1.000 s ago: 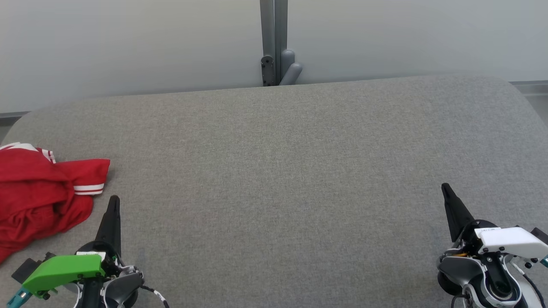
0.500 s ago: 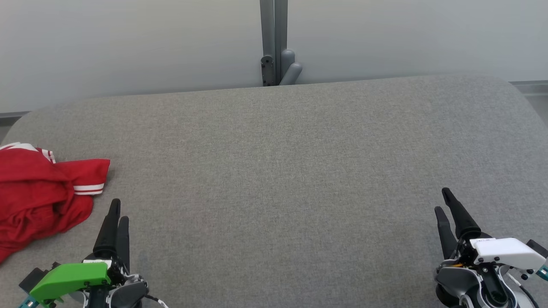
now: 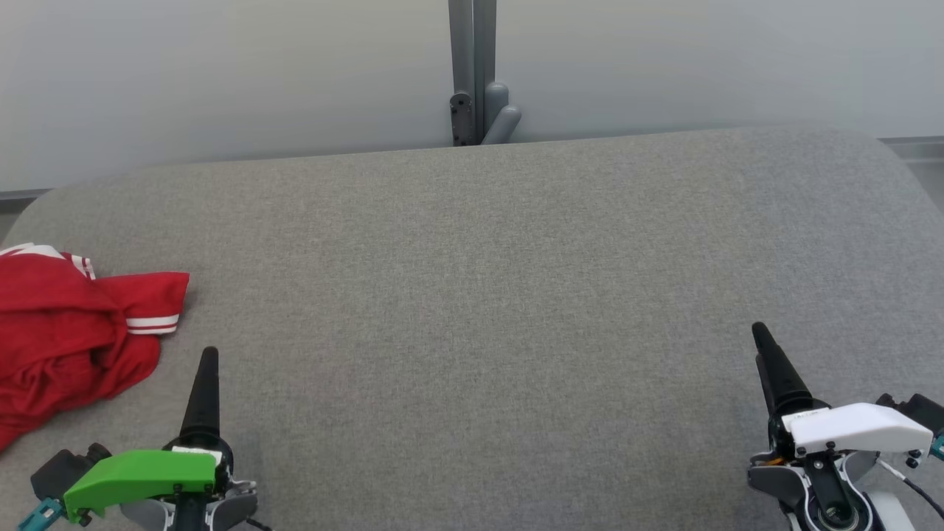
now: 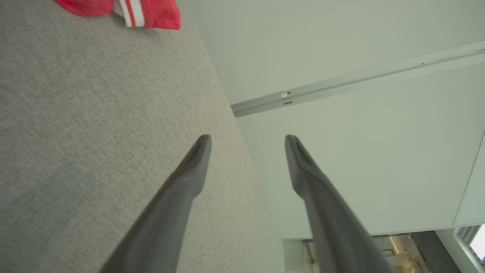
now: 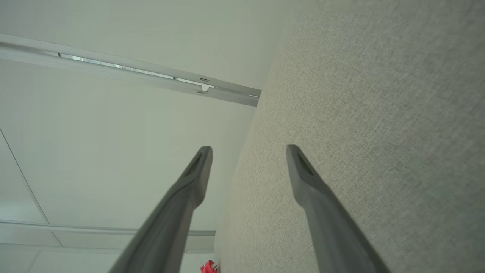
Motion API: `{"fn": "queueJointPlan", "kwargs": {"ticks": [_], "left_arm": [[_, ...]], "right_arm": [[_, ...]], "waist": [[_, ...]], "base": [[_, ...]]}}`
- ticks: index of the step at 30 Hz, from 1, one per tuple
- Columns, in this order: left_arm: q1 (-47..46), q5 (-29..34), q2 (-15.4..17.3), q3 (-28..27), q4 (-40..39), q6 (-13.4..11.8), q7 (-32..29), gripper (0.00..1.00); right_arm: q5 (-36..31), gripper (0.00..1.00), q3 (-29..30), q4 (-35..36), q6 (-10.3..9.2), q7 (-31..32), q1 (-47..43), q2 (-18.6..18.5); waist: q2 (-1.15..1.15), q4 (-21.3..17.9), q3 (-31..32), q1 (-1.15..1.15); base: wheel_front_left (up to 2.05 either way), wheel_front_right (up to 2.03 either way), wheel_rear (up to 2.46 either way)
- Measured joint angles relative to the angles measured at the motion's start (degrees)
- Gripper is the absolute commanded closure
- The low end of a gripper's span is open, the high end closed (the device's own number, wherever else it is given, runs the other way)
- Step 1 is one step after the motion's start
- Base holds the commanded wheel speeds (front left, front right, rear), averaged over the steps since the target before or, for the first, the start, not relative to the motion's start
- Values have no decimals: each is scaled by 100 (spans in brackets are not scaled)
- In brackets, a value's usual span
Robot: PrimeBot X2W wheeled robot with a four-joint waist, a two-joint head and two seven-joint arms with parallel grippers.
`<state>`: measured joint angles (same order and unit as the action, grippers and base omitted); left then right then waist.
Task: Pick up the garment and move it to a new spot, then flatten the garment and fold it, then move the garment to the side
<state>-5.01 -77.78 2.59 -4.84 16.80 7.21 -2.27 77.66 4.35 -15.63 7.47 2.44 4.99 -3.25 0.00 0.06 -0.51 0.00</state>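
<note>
The garment (image 3: 66, 335) is a red top with white stripes on its cuffs, lying crumpled at the left edge of the grey padded table (image 3: 479, 280). A corner of the garment (image 4: 144, 11) shows at the top of the left wrist view, and a small red scrap of the garment (image 5: 208, 267) at the bottom of the right wrist view. My left gripper (image 3: 210, 358) hovers near the front left, just right of the garment, apart from it. In the left wrist view the left gripper (image 4: 248, 138) stands open and empty. My right gripper (image 3: 759, 332) is at the front right; the right wrist view shows the right gripper (image 5: 249, 148) open, holding nothing.
A pale wall runs behind the table, with a grey vertical post (image 3: 472, 74) at its middle. The table's far edge is rounded at both corners.
Both grippers have gone from shut to open. Each arm has drawn slightly back toward the table's front edge. The garment has not moved.
</note>
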Motion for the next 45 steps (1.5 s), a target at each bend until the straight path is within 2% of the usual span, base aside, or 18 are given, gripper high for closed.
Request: {"fn": "queueJointPlan", "kwargs": {"ticks": [14,31,45], "left_arm": [[35,1760,12,151,60,-40,338,0],[86,3211,21,270,80,-76,673,0],[79,4374,167,427,164,-222,935,0]], "right_arm": [[-1688,0,-226,16,0,-327,3,-77],[-3128,0,-449,27,0,-666,3,-94],[-4276,0,-531,24,0,-938,19,-115]], "waist": [[0,0,-31,0],[0,-11,-74,0],[0,-34,-106,0]], "base": [[0,0,0],[0,0,0],[0,0,0]]}}
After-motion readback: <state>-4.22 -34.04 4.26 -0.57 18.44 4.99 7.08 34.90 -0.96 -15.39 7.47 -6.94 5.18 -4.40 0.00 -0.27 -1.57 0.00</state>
